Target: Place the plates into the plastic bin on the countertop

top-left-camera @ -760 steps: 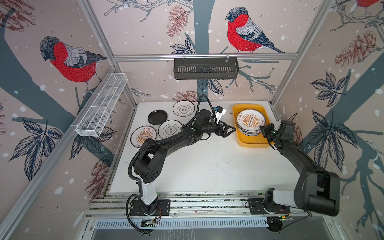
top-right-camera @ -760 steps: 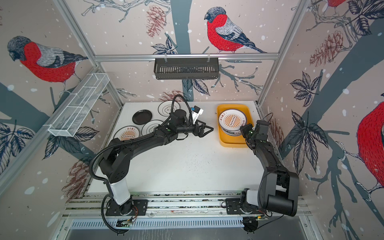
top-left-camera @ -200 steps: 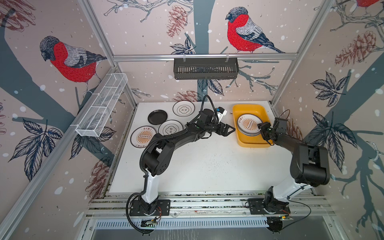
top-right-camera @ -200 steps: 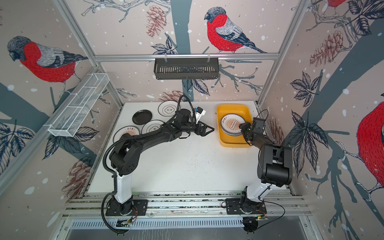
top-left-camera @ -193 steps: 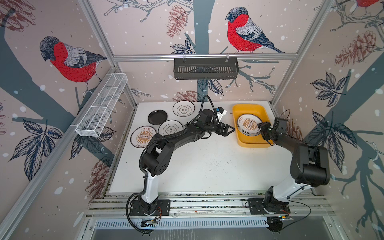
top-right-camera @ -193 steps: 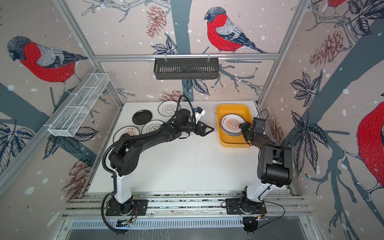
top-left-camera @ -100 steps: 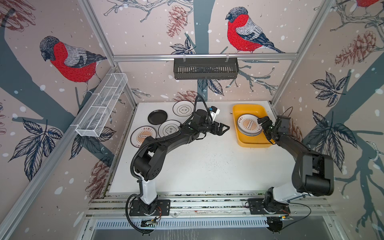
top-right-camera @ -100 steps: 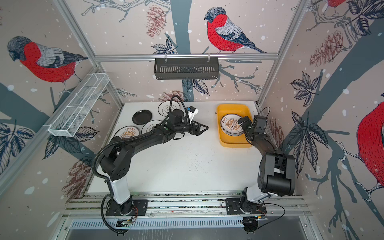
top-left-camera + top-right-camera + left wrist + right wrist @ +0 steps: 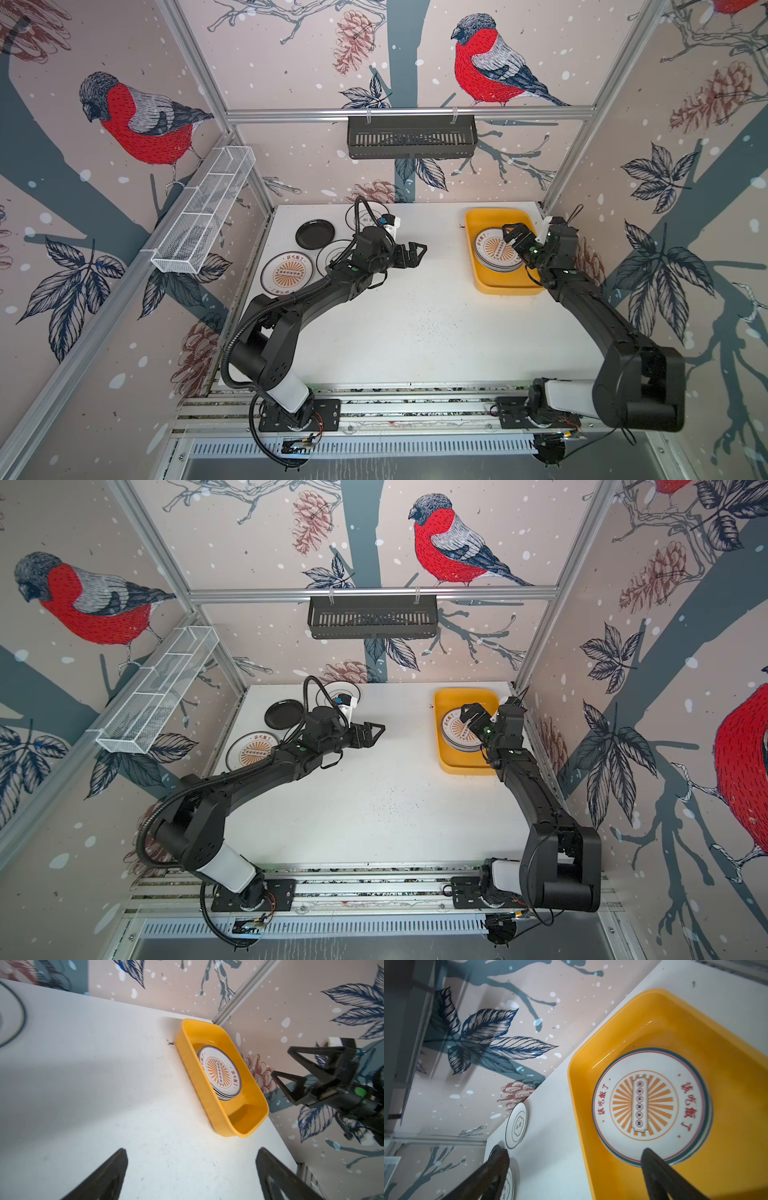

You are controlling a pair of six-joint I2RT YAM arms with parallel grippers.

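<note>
On the white desk [image 9: 415, 332], the plastic bin [image 9: 505, 287] at the far right corner holds a plate stack [image 9: 492, 250] under your empty, wide-open right gripper [image 9: 511, 237]; next, likely send your left gripper [image 9: 419, 254], also open and empty, to the loose plates [image 9: 287, 272] by the far left corner.

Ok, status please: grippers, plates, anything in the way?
Left gripper open, empty. Right gripper open above plate stack in plastic bin. On countertop: black plate, sunburst plate, two emblem plates partly hidden by left arm.
</note>
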